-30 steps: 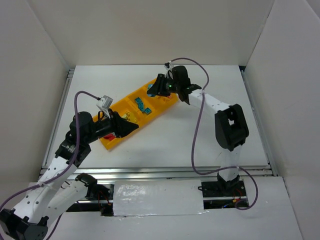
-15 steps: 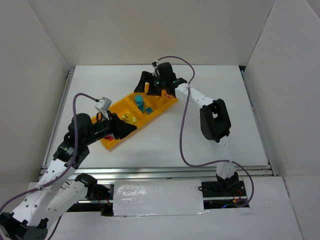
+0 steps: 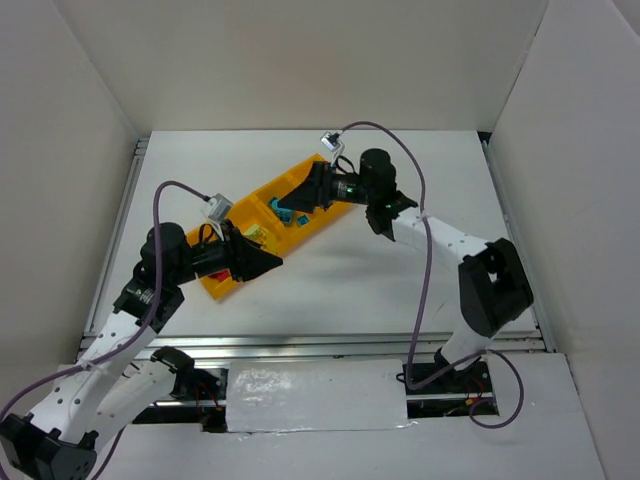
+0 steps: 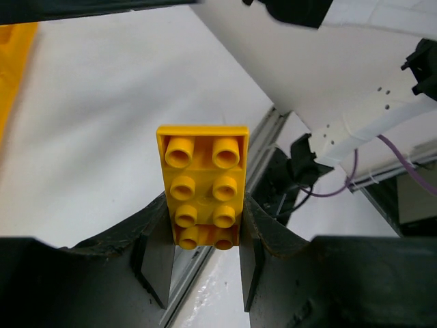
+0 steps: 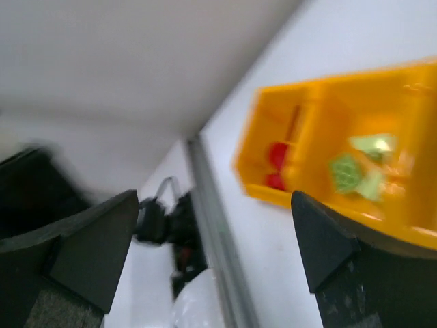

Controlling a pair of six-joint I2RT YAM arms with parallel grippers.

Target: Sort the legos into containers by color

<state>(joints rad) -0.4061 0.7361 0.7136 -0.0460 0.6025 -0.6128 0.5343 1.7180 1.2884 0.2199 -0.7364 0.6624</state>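
Observation:
The long orange-yellow tray of containers lies slantwise on the white table. My left gripper is shut on an orange-yellow lego, a two-by-four brick with its studs toward the camera. From above, the left gripper hangs over the tray's near end. My right gripper is open and empty above the tray's far half, next to teal legos. Yellow-green legos lie in the neighbouring compartment. The blurred right wrist view shows red legos in the end compartment and green legos beside them, above the right-hand finger.
White walls enclose the table on three sides. A metal rail runs along the left edge and another along the front. A purple cable loops off the right arm.
My right gripper has opened and swung about above the tray's far half. The left arm, still gripping its brick, has shifted slightly right.

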